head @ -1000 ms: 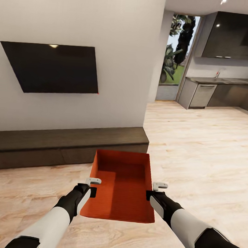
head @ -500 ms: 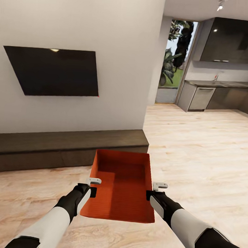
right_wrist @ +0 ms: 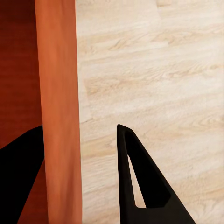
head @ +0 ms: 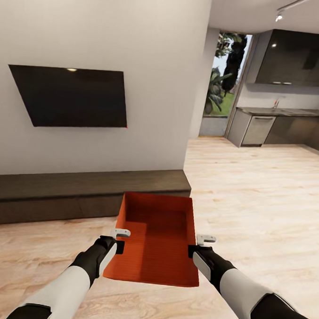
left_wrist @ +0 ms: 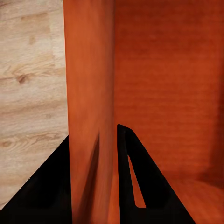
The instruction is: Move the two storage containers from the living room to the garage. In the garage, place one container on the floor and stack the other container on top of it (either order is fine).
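Change: across the last second the whole head view shifts. The TV [head: 71, 96] and the kitchen [head: 285, 110] sit a little lower in the picture and more ceiling shows, so our camera is tilting or moving, not the things.
Bin: one orange-red bin [head: 154, 239] sits in the same place in our view as before, held level in front of us, between our two arms and above the wood floor [head: 251, 198]. It is open-topped and empty.
Left hand: our left hand [head: 119, 242] is clamped on the bin's left wall. In the left wrist view one dark finger [left_wrist: 140, 186] lies inside the bin and the other outside, with the wall [left_wrist: 91, 116] between them.
Right hand: our right hand [head: 195, 246] looks set on the right wall. In the right wrist view the wall [right_wrist: 58, 116] runs between the two fingers, but a gap shows beside the outer finger [right_wrist: 140, 182], so we cannot tell how tightly it grips.
Room: we are in the living room, beside a dark bench [head: 82, 192] under the TV, with the kitchen ahead to the right.
Meaning: we judge this the carrying stage. The grip seems steady, the garage is not reached, and nothing is stacked yet.
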### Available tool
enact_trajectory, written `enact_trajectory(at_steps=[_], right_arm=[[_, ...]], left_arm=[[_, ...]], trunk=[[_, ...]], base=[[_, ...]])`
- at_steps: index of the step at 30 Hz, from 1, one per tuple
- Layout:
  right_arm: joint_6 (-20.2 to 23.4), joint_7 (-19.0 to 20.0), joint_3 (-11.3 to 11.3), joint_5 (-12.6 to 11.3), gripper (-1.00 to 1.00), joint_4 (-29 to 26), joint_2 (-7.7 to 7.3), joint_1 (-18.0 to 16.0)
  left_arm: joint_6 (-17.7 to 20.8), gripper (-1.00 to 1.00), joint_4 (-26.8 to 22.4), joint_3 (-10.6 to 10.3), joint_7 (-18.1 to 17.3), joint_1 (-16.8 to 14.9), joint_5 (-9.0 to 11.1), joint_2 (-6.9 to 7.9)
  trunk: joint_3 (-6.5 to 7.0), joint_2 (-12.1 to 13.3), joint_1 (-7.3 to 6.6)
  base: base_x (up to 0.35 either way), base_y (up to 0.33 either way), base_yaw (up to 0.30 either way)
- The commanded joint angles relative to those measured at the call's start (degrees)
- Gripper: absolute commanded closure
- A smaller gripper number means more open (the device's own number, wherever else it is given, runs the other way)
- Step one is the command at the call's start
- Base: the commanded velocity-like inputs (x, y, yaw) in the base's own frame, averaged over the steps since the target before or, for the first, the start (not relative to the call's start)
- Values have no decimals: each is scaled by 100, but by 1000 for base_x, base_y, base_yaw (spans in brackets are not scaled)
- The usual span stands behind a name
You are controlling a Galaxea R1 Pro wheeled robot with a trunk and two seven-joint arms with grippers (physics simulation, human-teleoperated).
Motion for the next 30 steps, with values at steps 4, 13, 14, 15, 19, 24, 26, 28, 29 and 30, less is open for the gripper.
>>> enact_trajectory(at_steps=[4,13,14,15,19,24,26,28,29,30], right_arm=[[22,-30,3,-1,100,-76,-2,-8],[22,-30,3,-1,100,-76,-2,-8],[22,-30,3,-1,100,-76,-2,-8],[22,-30,3,-1,100,-76,-2,-8],[22,-30,3,-1,100,-76,-2,-8],[22,-30,3,-1,100,-76,-2,-8],[22,-30,3,-1,100,-76,-2,-8],[22,-30,3,-1,100,-76,-2,-8],[22,-30,3,-1,100,-76,-2,-8],[22,-30,3,-1,100,-76,-2,-8]], left_arm=[[41,100,4,-20,30,0,-7,-2],[41,100,4,-20,30,0,-7,-2],[41,100,4,-20,30,0,-6,-2],[41,100,4,-20,30,0,-5,-2],[41,100,4,-20,30,0,-9,-2],[41,100,4,-20,30,0,-6,-2],[41,100,4,-20,30,0,-7,-2],[41,100,4,-20,30,0,-5,-2],[41,100,4,-20,30,0,-5,-2],[41,100,4,-20,30,0,-5,-2]], trunk=[[24,-12,4],[105,-12,4],[115,-12,4],[124,-12,4],[160,-12,4],[205,-12,4],[223,-12,4],[242,-12,4],[251,-12,4],[260,-12,4]], base=[[0,0,0],[0,0,0],[0,0,0],[0,0,0],[0,0,0],[0,0,0],[0,0,0],[0,0,0],[0,0,0],[0,0,0]])
